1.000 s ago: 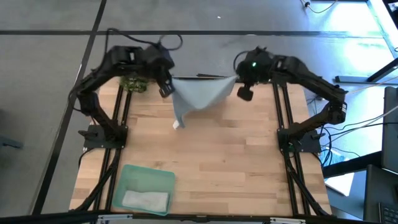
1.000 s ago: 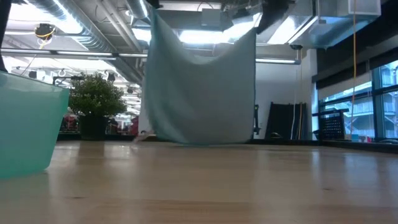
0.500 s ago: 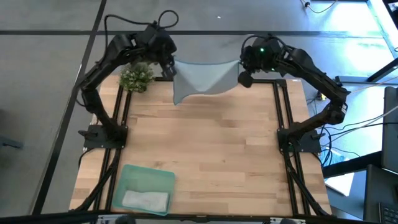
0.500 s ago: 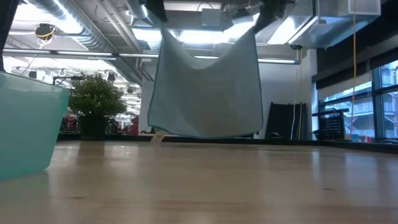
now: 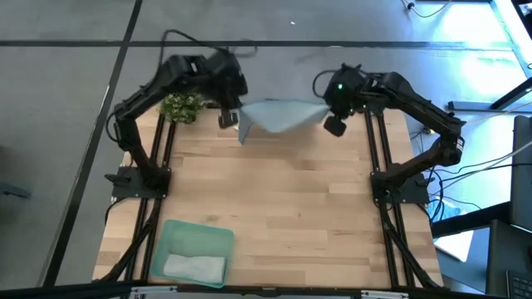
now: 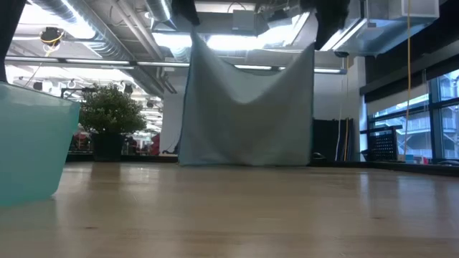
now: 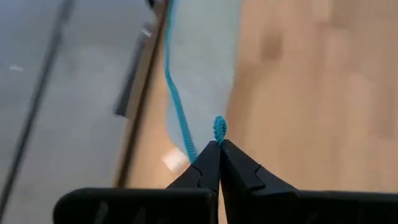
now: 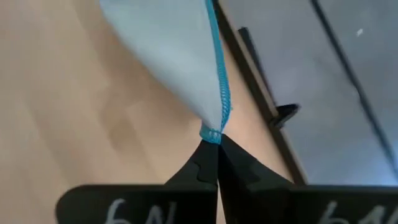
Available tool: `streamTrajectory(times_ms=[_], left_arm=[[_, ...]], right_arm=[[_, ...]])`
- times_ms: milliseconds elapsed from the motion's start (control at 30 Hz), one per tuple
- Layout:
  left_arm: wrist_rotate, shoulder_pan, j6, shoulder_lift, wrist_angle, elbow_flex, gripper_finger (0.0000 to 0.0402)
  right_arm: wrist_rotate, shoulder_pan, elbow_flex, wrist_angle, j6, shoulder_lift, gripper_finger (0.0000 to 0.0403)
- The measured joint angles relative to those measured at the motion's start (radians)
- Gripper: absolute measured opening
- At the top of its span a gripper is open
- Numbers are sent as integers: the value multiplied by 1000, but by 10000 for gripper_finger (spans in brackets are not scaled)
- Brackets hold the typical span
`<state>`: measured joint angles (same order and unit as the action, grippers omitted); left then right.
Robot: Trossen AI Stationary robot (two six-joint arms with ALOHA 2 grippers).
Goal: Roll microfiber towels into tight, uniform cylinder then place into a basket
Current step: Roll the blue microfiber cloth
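High view: I hold the light blue towel (image 5: 278, 115) up between my two arms.
My left fingers (image 5: 230, 117) pinch one top corner and my right fingers (image 5: 332, 123) pinch the other, over the far edge of the counter (image 5: 283, 199). The towel hangs down with its bottom edge just at the counter. The pale grey towel (image 5: 194, 267) lies in the green basket (image 5: 170, 233) at the near left corner.

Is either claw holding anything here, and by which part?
Both are. The left claw and the right claw each pinch a top corner of the light blue towel, which hangs between them over the far end of the table.
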<state>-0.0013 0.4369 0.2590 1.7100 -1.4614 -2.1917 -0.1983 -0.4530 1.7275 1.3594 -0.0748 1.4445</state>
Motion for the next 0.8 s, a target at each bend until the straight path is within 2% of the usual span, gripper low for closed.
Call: streamTrajectory(times_ms=[167,333,467,633,800], left_arm=[[0,-118,-83,0,-50,122,0],[1,-234,-116,2,-11,273,0],[24,-290,-183,2,11,339,0],[48,-361,-262,1,29,410,0],[56,-406,-305,0,88,520,0]], right_arm=[[62,104,-5,16,120,1,0],[83,207,-111,-7,181,1,0],[86,259,-191,-9,254,0,0],[156,335,-319,-44,327,-1,0],[293,401,-464,-158,368,-1,0]])
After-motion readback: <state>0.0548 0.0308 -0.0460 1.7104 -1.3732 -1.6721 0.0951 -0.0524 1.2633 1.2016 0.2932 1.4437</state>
